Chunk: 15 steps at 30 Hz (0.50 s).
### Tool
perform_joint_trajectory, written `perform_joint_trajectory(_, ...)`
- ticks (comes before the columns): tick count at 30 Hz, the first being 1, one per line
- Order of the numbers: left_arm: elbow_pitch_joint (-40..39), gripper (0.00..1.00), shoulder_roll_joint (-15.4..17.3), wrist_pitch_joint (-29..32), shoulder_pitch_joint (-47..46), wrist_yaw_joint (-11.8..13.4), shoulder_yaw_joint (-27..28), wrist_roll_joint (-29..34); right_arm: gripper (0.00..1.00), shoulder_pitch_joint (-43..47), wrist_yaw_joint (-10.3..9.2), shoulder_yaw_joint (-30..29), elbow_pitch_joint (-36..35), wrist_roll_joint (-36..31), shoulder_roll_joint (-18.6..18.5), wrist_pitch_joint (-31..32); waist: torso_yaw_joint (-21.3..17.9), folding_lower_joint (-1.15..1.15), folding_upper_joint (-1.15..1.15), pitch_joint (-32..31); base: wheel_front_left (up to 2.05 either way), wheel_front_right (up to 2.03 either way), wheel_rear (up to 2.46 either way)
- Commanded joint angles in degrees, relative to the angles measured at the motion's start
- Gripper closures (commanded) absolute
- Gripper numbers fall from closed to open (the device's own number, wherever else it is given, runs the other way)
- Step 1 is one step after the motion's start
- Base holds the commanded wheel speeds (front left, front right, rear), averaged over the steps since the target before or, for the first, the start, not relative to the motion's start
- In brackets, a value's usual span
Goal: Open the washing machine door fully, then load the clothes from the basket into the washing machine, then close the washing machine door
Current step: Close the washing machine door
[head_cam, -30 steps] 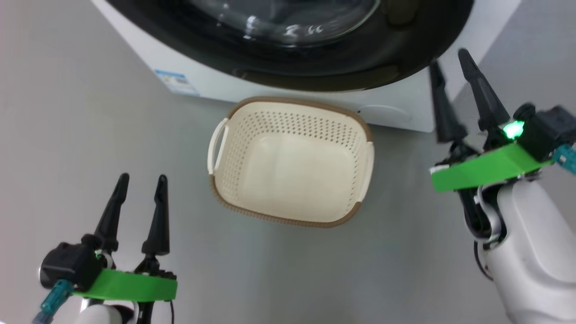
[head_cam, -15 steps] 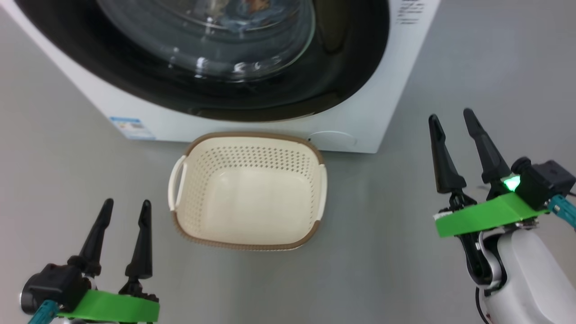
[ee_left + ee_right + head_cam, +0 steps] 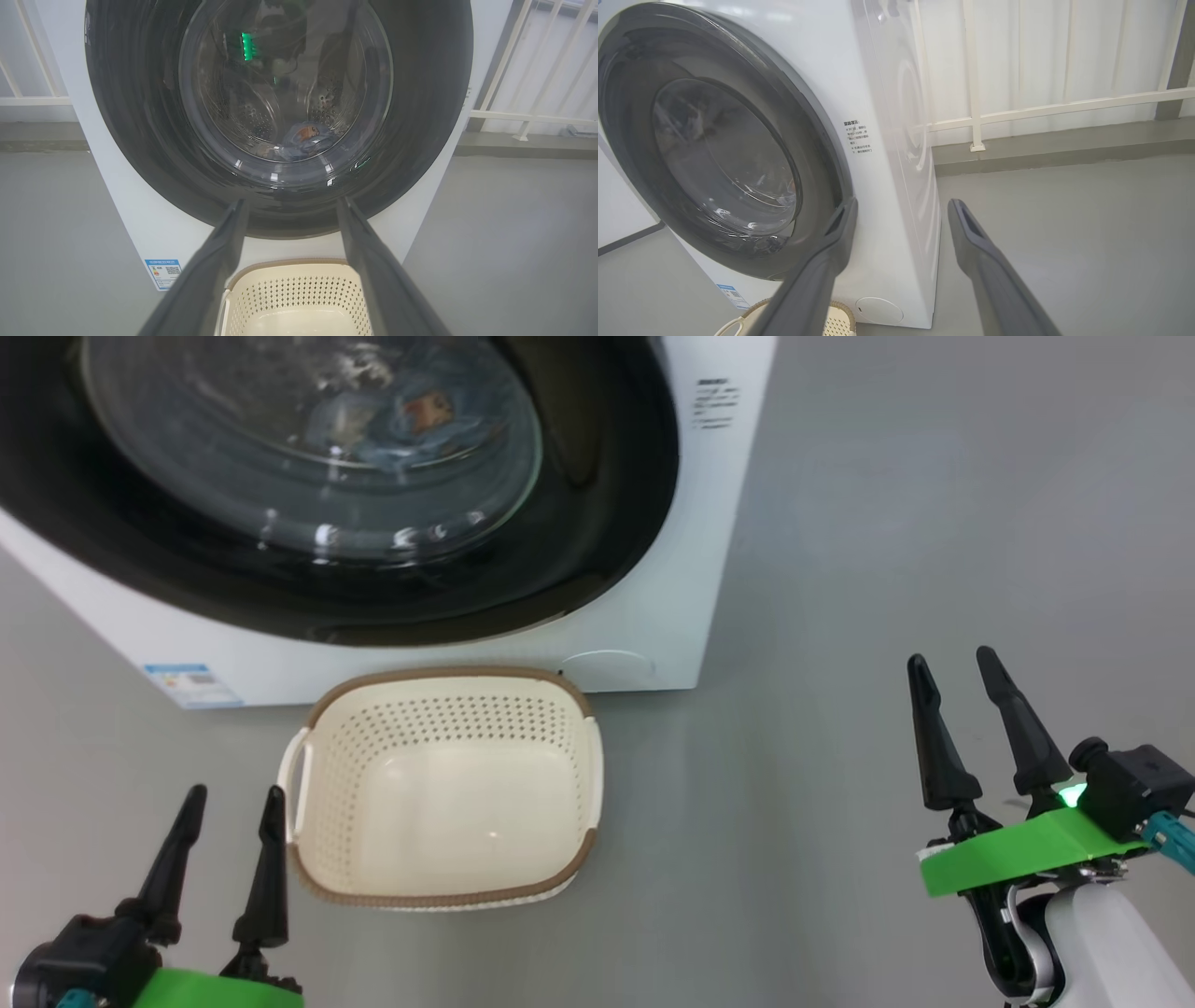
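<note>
Though our left pincer (image 3: 235,793) and right pincer (image 3: 950,656) gape empty, light blue printed clothes (image 3: 306,137) sit behind the glossy black round door (image 3: 607,476) at twelve o'clock; unlatched, we fear, it could swing open.

You have a plain grey floor (image 3: 887,523) all around, and at its far edge a white railing (image 3: 1064,108) stands on a low grey kerb (image 3: 1064,142).

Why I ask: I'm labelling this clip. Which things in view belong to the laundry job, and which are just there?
Job: washing machine, washing machine door (shut), clothes behind its glass, basket (empty).
Just there: white railing, blue label sticker, grey floor.
</note>
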Motion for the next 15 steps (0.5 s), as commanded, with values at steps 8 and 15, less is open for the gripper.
perform_joint_trajectory(8,-0.5,0.00,1.9,-0.4,1.5,0.0,3.3,0.8,0.00,3.1,-0.14,0.9,-2.2,-0.2,-0.5,-0.1,-4.9,0.01,0.00,-3.0,0.00,0.00,0.00)
perform_joint_trajectory(15,-0.5,0.00,2.3,-0.4,3.0,0.0,4.9,0.7,0.00,5.0,-0.14,0.4,-2.8,-0.2,-0.7,-0.1,-6.9,0.01,0.00,-3.9,0.00,0.00,0.00)
